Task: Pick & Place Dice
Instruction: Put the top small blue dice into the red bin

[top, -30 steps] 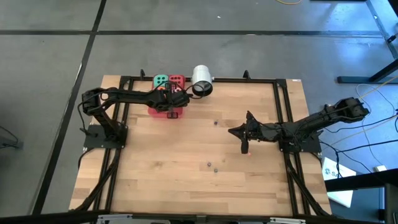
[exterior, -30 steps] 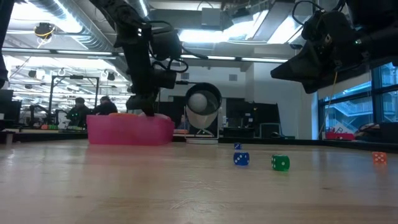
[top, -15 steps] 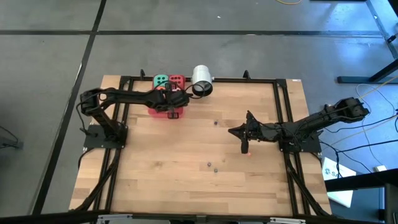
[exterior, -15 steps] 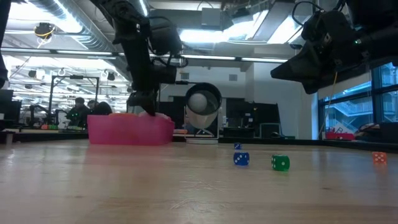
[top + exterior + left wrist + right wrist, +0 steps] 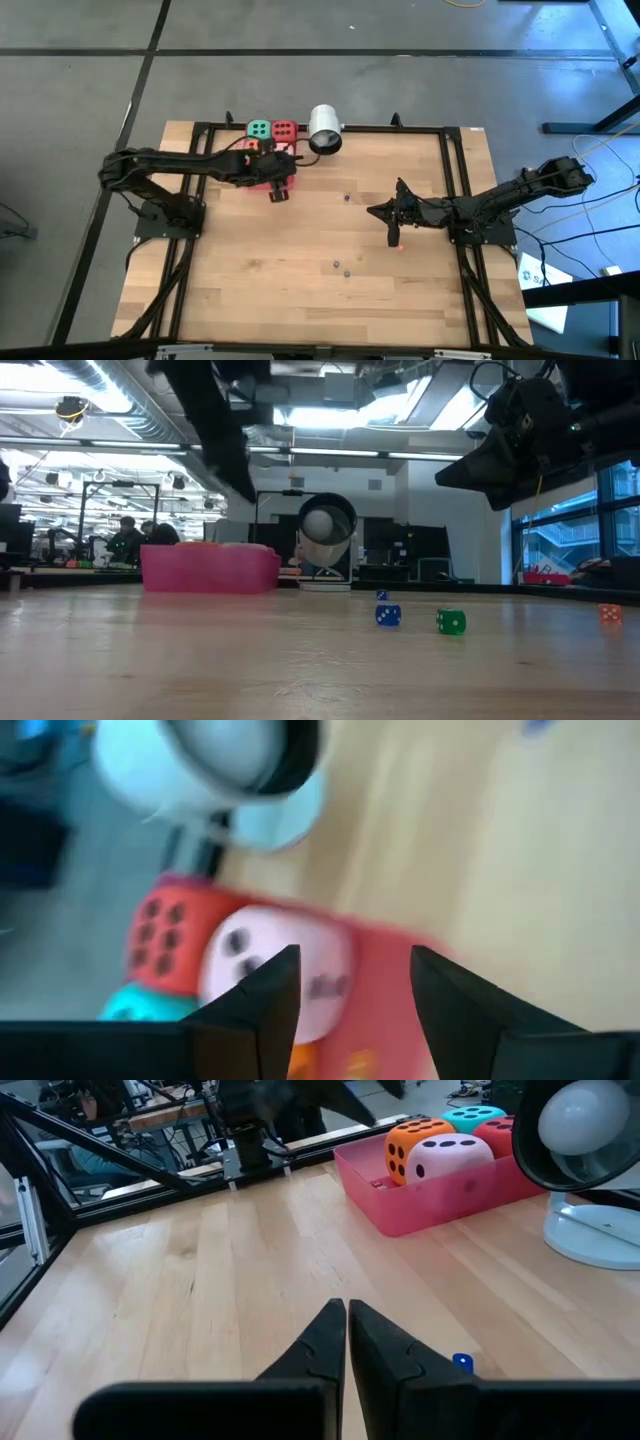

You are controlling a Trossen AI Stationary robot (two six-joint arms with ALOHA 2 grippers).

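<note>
A pink tray (image 5: 440,1192) at the table's far left holds the dice: orange (image 5: 414,1142), pink (image 5: 456,1154), green (image 5: 259,129) and red (image 5: 284,129), each resting on the tray's floor. My left gripper (image 5: 350,960) hangs open above the tray's near end (image 5: 278,188), fingers over the pink die's edge and the empty tray beside it, touching neither. My right gripper (image 5: 346,1330) is shut and hovers over the table's right middle (image 5: 375,210), pointing toward the tray.
A white cylinder (image 5: 323,130) on a stand sits just right of the tray at the far edge. Small dice lie on the bare wood: blue (image 5: 388,615), green (image 5: 451,622), orange (image 5: 609,614). Black frame rails (image 5: 452,180) run along the table's sides.
My left gripper has risen out of the pink tray and stays above its near end. The dice stay in the tray.
</note>
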